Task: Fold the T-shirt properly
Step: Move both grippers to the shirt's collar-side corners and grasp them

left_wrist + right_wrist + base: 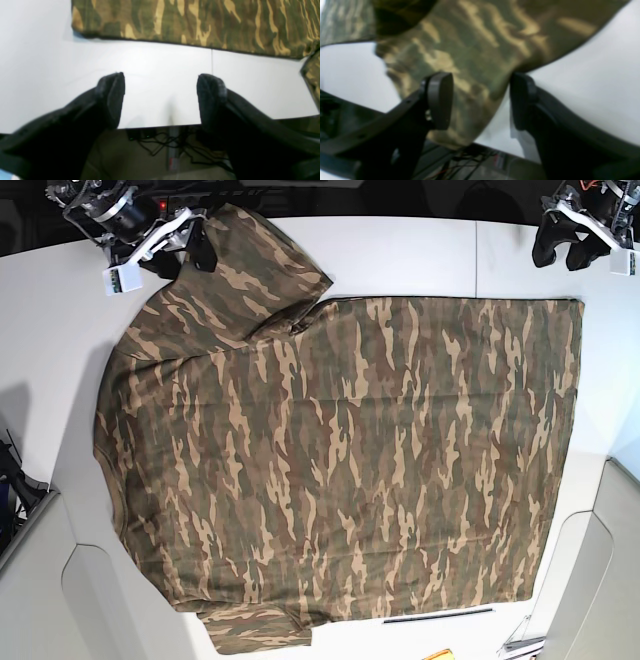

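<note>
The T-shirt [340, 450] lies spread flat on the table [60, 330]. Soft, limp cloth (light): pinch at hem corner and sleeve edge. Left gripper [160, 100] released, empty; right gripper [480, 100] released, straddling the sleeve [470, 75].

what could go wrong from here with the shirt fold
The right gripper is open around the sleeve near the table edge, so it may pinch only a little cloth and let it slip. The left gripper is open over bare table, off the T-shirt hem; a lopsided lift could skew the fold.
</note>
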Robot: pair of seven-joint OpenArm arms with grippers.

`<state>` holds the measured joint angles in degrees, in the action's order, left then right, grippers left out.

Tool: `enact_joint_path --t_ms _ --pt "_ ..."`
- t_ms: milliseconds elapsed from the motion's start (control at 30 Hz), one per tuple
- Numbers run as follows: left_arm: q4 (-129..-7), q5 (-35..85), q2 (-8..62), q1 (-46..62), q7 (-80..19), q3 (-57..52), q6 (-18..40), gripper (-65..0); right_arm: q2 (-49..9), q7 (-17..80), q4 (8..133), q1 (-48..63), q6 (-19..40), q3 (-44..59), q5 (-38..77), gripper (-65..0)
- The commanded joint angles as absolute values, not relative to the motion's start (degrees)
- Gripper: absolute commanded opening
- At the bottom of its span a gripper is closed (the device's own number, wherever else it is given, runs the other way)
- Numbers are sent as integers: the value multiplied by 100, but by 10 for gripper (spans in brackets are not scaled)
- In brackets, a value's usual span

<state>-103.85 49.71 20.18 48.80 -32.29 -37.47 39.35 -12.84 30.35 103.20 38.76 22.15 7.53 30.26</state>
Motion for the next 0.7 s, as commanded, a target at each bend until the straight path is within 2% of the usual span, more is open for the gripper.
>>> enact_joint_path --t_ms 0,200,400,667 --pt "-10455 4978 2145 4856 -3114 -3798 3940 -178 -1315 3177 10337 3920 2231 687 3000 -288" --pt "-10252 4823 2405 4501 -3116 -3876 3618 -178 -1315 3173 10337 3898 2228 305 2967 -289" --pt "-9555 4871 2578 3868 -3203 -4318 3621 -178 -1315 3170 10337 3874 2228 185 2825 -290" --pt "-8353 5262 2823 3089 -3463 -4278 3649 -178 -1313 3151 10337 3874 2231 185 2829 -290"
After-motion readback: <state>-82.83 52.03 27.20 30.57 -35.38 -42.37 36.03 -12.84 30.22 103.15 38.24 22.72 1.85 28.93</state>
